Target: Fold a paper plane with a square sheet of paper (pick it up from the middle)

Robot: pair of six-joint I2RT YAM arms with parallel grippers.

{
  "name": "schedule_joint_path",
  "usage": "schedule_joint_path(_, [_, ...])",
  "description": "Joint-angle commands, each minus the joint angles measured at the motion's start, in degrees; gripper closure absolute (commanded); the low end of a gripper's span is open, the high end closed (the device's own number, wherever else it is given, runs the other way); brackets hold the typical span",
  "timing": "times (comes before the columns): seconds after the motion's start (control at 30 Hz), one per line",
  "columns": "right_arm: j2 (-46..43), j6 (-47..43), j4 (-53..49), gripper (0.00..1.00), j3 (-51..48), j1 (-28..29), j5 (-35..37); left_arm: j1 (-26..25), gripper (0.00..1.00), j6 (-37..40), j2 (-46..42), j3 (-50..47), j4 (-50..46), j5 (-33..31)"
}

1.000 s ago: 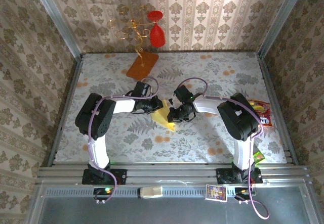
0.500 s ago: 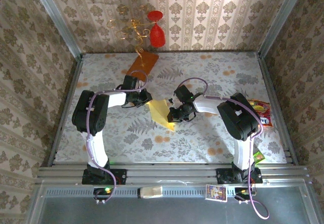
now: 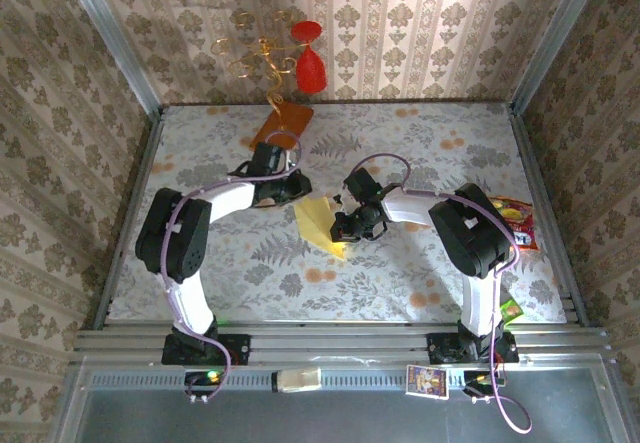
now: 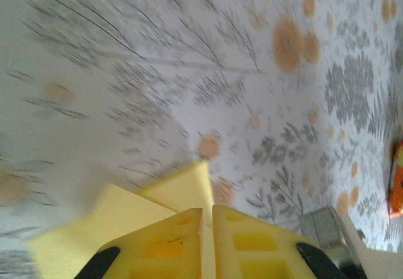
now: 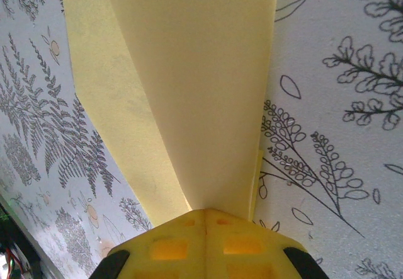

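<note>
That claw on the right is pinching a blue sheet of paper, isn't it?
Nearly. The paper is pale yellow, not blue. The rest holds: the right wrist view shows the right claw closed on the narrow end of the folded sheet, and the top view shows the same yellow paper at that claw.

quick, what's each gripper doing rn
left gripper: closed; grip on the square sheet of paper cannot be told
right gripper: closed on the square sheet of paper

Bright, even light throughout; left wrist view smeared (motion blur), others sharp.
</note>
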Motion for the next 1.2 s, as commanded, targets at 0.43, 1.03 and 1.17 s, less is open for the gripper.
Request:
schedule_joint_path(0.43, [-0.26, 0.63, -3.81, 0.90, -0.37, 0.03, 1.53, -2.09, 0.89, -0.30, 6.87, -1.96, -1.82, -2.64])
schedule_joint_path(1.03, [6.75, 0.37, -4.66, 0.93, 13.09, 0.84, -0.67, -2.09, 0.90, -0.13, 7.32, -2.47, -3.19, -4.00])
schedule_joint_path(1.17, [7.44, -0.41, -5.63, 0.93, 12.94, 0.99, -0.80, -2.09, 0.90, -0.52, 7.73, -2.29, -4.15, -4.81])
